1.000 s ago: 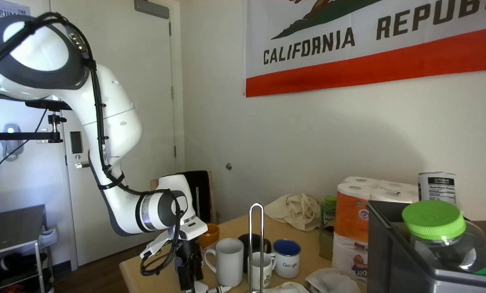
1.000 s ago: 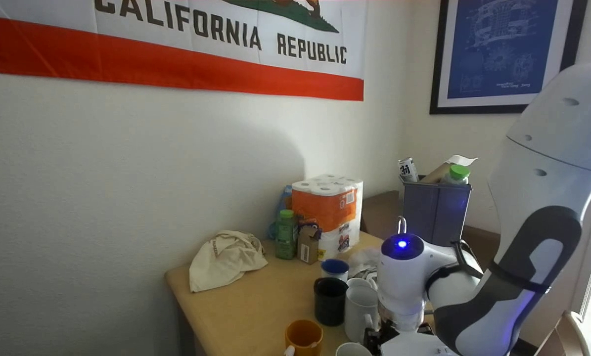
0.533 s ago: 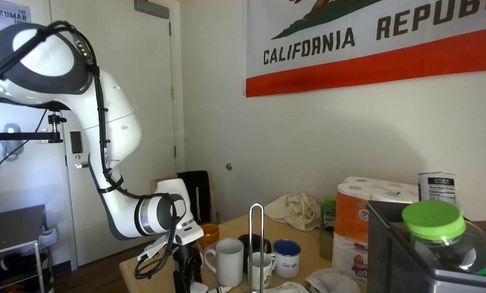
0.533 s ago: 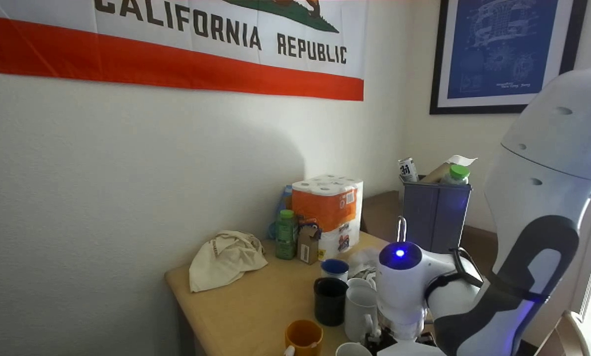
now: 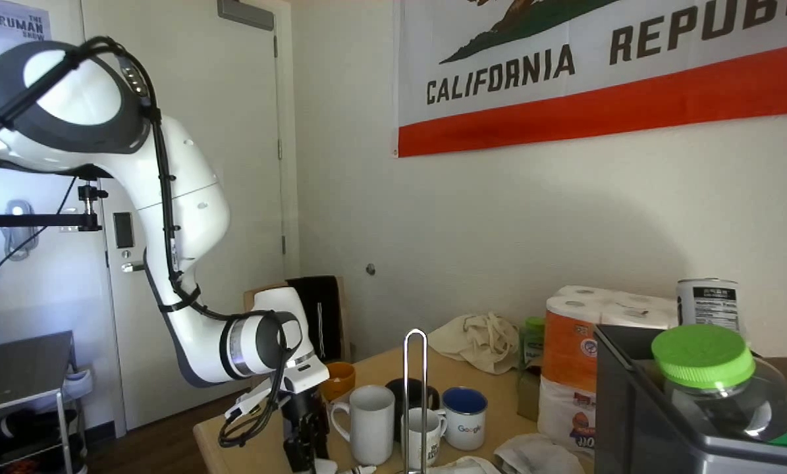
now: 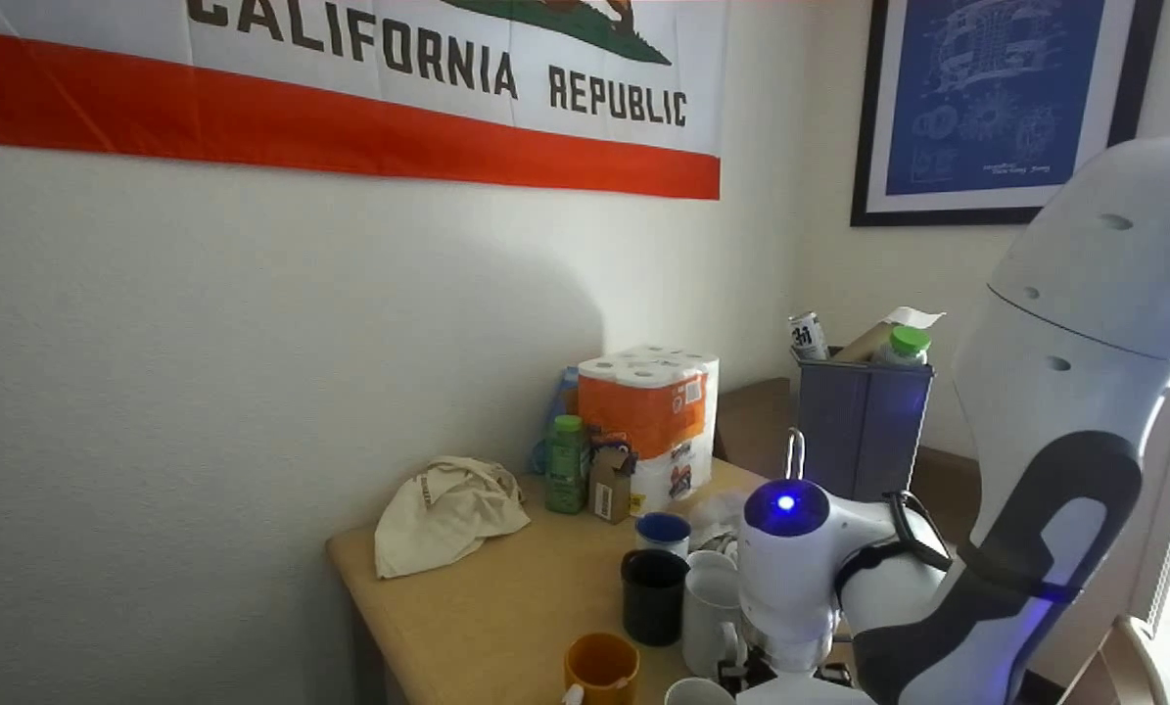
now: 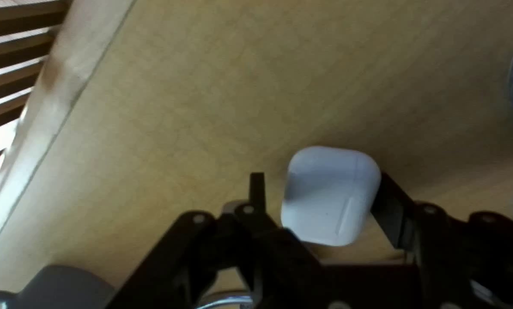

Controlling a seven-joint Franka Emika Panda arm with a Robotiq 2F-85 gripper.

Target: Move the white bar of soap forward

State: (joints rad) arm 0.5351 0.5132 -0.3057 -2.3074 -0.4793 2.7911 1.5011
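Wrist view — soap (image 7: 330,196), squarish, skewed clockwise

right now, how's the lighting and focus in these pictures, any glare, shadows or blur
Wrist view: gripper dark and blurred, white soap softly focused, a shadow on the table to its right; both exterior views: a broad soft shadow on the wall; in an exterior view, a blue light glares on the arm.

I record the gripper (image 7: 320,193) as blurred and cut off below in the wrist view; the flag (image 5: 597,79) is cropped on top in both exterior views.
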